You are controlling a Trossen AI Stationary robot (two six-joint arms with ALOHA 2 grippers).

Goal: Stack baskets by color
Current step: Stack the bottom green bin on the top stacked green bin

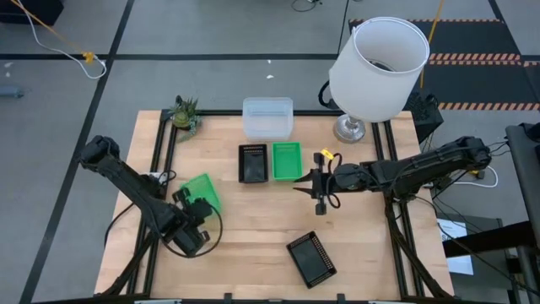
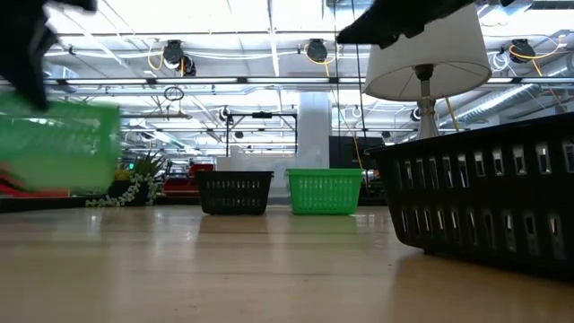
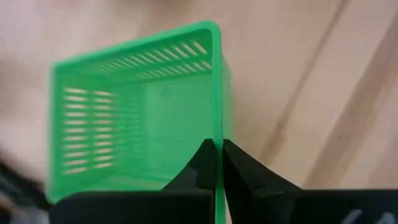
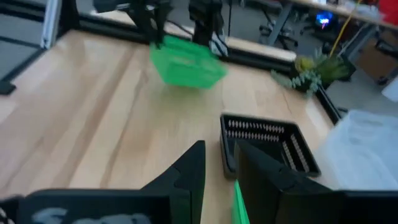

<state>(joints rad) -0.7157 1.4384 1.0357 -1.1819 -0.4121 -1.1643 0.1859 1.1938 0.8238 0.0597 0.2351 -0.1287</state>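
Gripping one wall of a green basket (image 3: 137, 112), our left hand (image 3: 217, 158) is clenched on the thin rim, fingers pinched either side of it. In the high view that basket (image 1: 201, 192) sits at the desk's left side, tilted, and the low view shows it clear of the wood, so we judge it is lifted for carrying to its colour mates. Pinching a single wall makes sense to us: the basket stays open below and can drop into another.

Our right hand (image 1: 319, 187) hovers near the middle of the desk (image 1: 253, 245), just beside the second green basket (image 1: 287, 160); its fingers stand apart with nothing between them, so it seems to be waiting.

That second green basket stands just beside a black basket (image 1: 252, 163), both upright. Behind them lies a clear basket (image 1: 267, 117), possibly several nested, though we cannot tell. Another black basket (image 1: 311, 257) lies alone near the front edge, well apart from the rest.

Every basket we can look into seems empty. A white lamp (image 1: 375, 67) and a small plant (image 1: 185, 114) stand at the far corners, out of the way
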